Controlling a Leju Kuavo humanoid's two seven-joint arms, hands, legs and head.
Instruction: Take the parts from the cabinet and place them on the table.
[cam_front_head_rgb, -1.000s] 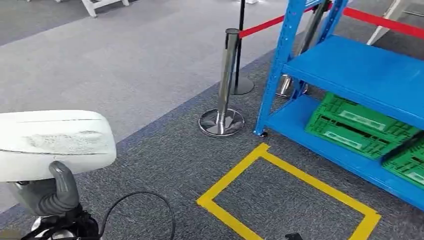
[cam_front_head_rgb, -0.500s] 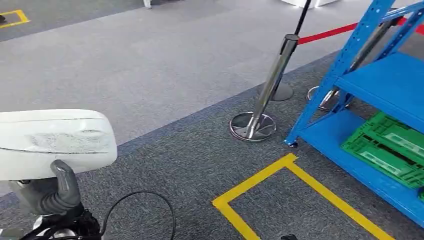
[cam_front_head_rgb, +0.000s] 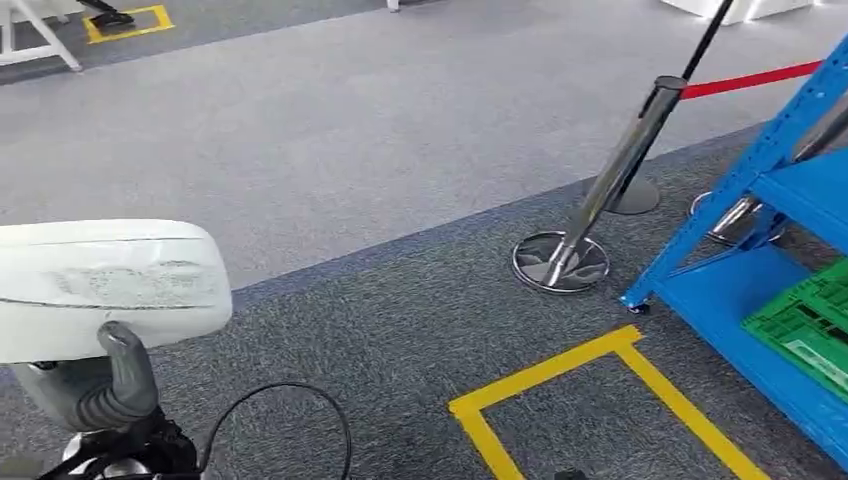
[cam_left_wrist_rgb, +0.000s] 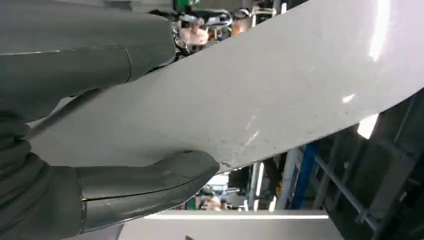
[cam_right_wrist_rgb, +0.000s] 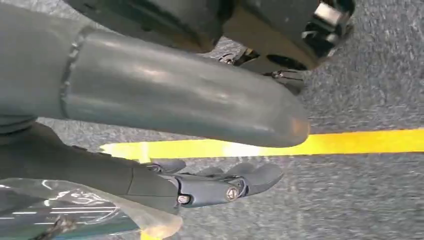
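A: What's changed vs a sec ago?

B: Whole head view has slid, so the cam turned; the things themselves didn't move. The blue cabinet (cam_front_head_rgb: 770, 250) is now at the right edge w/ less of it in shot, and the green crate (cam_front_head_rgb: 808, 325) on its bottom shelf shows as a corner only. The chrome stanchion (cam_front_head_rgb: 600, 200) and red belt (cam_front_head_rgb: 748, 78) sit further right too. The yellow tape square (cam_front_head_rgb: 600, 400) on the dark carpet is shifted right. New at top left: a second yellow floor mark (cam_front_head_rgb: 125, 22) and a white table leg (cam_front_head_rgb: 40, 35).

A: Left hand?

B: Same spot in frame. The left hand (cam_front_head_rgb: 105, 385) grips the white part (cam_front_head_rgb: 105, 285), a big smooth curved panel, held out low at the robot's left over the carpet. In the left wrist view the thumb (cam_left_wrist_rgb: 145, 185) presses one face and the fingers (cam_left_wrist_rgb: 85, 55) wrap the other, closed tight on it.

A: Right hand?

B: The right hand (cam_right_wrist_rgb: 165, 150) hangs over the carpet and a yellow tape line (cam_right_wrist_rgb: 360, 141). Thumb and fingers stretched out, apart, not closed on anything. A clear plastic sheet (cam_right_wrist_rgb: 75, 210) lies beside the palm; can't tell if it touches.
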